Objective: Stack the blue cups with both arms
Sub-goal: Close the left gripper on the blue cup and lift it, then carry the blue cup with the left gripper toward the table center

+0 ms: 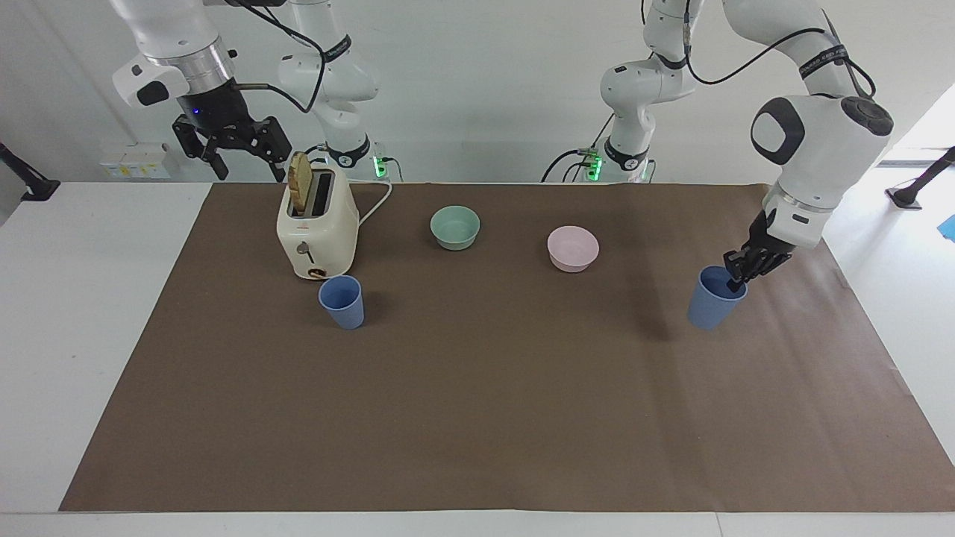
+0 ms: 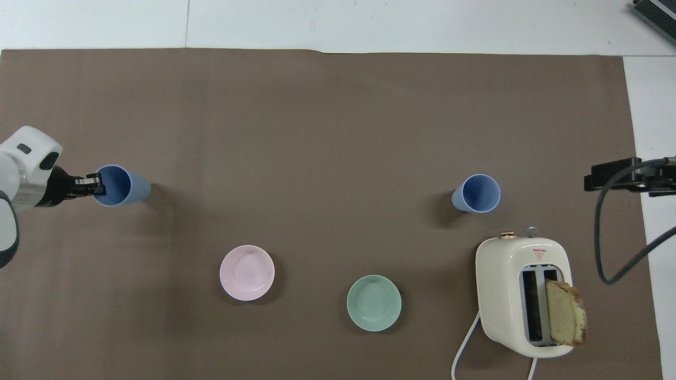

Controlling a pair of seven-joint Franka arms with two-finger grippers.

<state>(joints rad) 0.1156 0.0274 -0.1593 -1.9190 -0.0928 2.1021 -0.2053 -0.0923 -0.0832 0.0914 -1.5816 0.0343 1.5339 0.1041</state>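
Note:
One blue cup [image 1: 712, 304] [image 2: 122, 185] hangs tilted from my left gripper [image 1: 736, 279] [image 2: 95, 183], which is shut on its rim, one finger inside the cup. It is well clear of the brown mat, near the left arm's end of the table. The other blue cup [image 1: 342, 301] [image 2: 476, 193] stands upright on the mat next to the toaster, on the side away from the robots. My right gripper [image 1: 248, 165] waits open in the air over the table's edge beside the toaster, holding nothing.
A cream toaster [image 1: 317, 227] [image 2: 523, 293] with a bread slice [image 1: 300, 183] sticking out stands toward the right arm's end. A green bowl [image 1: 455, 227] [image 2: 374, 303] and a pink bowl [image 1: 573, 247] [image 2: 247, 272] sit between the arms' bases.

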